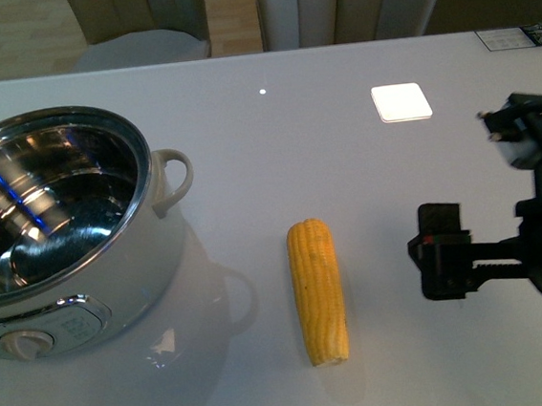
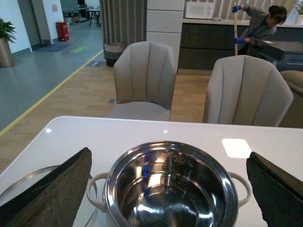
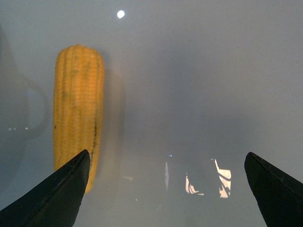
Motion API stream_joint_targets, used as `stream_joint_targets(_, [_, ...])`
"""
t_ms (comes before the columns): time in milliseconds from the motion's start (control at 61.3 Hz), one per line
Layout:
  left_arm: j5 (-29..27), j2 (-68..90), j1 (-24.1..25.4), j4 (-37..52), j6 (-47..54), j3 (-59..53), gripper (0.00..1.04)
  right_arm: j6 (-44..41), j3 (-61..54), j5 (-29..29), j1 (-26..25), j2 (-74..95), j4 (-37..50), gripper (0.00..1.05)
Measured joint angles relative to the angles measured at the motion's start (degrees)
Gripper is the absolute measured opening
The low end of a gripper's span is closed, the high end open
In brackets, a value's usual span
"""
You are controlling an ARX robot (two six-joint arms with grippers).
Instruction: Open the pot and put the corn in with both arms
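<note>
The white pot stands at the table's left with no lid on it, its steel inner bowl empty. The yellow corn lies on the table to its right, lengthwise toward me. My right gripper is open and empty, to the right of the corn and apart from it. In the right wrist view the corn lies beside one finger of the right gripper, outside the jaws. My left gripper is open and empty short of the pot. A glass lid's rim shows on the table beside the pot.
A bright square light reflection lies on the white table. A black card sits at the far right edge. Beige chairs stand behind the table. A person works far behind.
</note>
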Motion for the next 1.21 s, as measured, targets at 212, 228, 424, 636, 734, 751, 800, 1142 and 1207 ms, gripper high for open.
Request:
stream_joint_targets(212, [0.0, 0.0, 0.0, 0.0, 0.0, 0.0, 0.98, -0.02, 6.75, -0.28, 3.85, 4.2, -1.57, 0.96])
stream_joint_targets(228, [0.0, 0.0, 0.0, 0.0, -0.02, 0.0, 0.98, -0.04, 7.39, -0.28, 4.15, 4.59, -1.77, 0.96])
stream_joint_targets(424, [0.0, 0.0, 0.0, 0.0, 0.0, 0.0, 0.98, -0.04, 13.4, -0.22, 6.05, 9.88, -4.44, 0.96])
stream_joint_targets(636, [0.0, 0.0, 0.0, 0.0, -0.02, 0.0, 0.98, -0.48, 22.18, 1.11, 7.02, 16.98, -9.9, 0.96])
stream_joint_targets(734, [0.0, 0.0, 0.0, 0.0, 0.0, 0.0, 0.98, -0.44, 25.81, 1.51, 7.17, 19.76, -12.31, 0.96])
stream_joint_targets(751, [0.0, 0.0, 0.0, 0.0, -0.02, 0.0, 0.98, -0.42, 26.49, 1.51, 7.21, 20.35, -12.76, 0.96])
stream_joint_targets(800, [0.0, 0.0, 0.0, 0.0, -0.02, 0.0, 0.98, -0.26, 27.91, 1.7, 7.26, 21.9, -13.86, 0.96])
stream_joint_targets(1142, [-0.02, 0.0, 0.0, 0.0, 0.0, 0.0, 0.98, -0.09, 33.18, 3.06, 8.17, 28.17, -18.67, 0.96])
stream_joint_targets(1207, [-0.02, 0.0, 0.0, 0.0, 0.0, 0.0, 0.98, -0.11, 33.88, 3.39, 8.09, 29.73, -19.74, 0.96])
